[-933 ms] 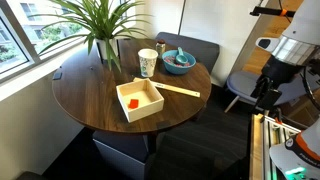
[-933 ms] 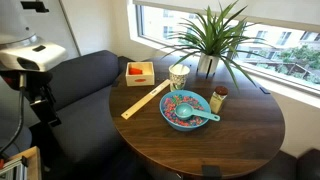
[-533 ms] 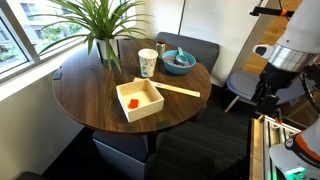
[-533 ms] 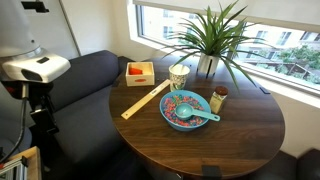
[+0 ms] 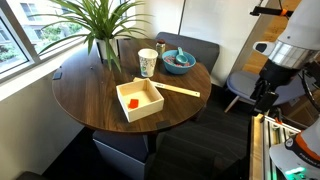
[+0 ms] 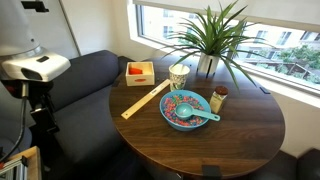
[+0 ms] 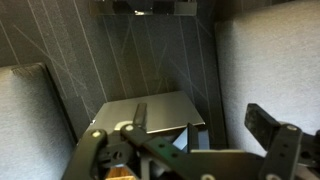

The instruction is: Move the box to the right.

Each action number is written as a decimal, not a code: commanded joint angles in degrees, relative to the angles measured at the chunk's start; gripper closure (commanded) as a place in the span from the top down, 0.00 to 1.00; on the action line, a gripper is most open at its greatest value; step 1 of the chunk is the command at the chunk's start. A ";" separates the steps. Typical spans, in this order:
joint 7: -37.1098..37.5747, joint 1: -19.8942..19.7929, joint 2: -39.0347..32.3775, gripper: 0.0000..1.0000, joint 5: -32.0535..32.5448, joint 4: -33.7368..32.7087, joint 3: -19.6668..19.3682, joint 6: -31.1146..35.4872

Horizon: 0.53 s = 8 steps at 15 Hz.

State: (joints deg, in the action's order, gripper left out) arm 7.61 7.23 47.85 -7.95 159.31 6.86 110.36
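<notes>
The box (image 5: 146,112) is a shallow pale wooden square with a small red-orange item (image 5: 132,101) inside. It sits on the round dark table (image 5: 90,95), near the edge closest to the dark sofa, and also shows in an exterior view (image 6: 140,80). My gripper (image 5: 262,97) hangs off the table, well away from the box, beside the sofa (image 6: 38,100). In the wrist view its fingers (image 7: 200,125) are spread apart with nothing between them. The box is out of the wrist view.
On the table stand a paper cup (image 5: 147,62), a round blue bowl (image 5: 179,61) with a utensil, a flat wooden stick (image 5: 180,90), a small jar (image 6: 218,99) and a potted plant (image 5: 100,30). A dark sofa (image 6: 85,75) borders the table.
Between the earliest frames and half a second ago, the arm shifted slightly beside the sofa. Since then the arm has moved slightly, and the table objects are unchanged.
</notes>
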 commanded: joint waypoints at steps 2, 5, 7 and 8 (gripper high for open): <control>-1.91 -4.76 -7.62 1.00 4.91 -10.83 -1.64 2.07; -3.42 -6.65 -15.02 1.00 7.73 -21.43 -3.25 1.89; -3.33 -5.98 -21.55 1.00 6.45 -28.29 -3.43 1.29; -3.87 -4.83 -24.50 1.00 4.92 -31.21 -3.41 0.42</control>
State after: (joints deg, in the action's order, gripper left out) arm 4.55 1.00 34.68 -1.19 138.22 3.35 112.60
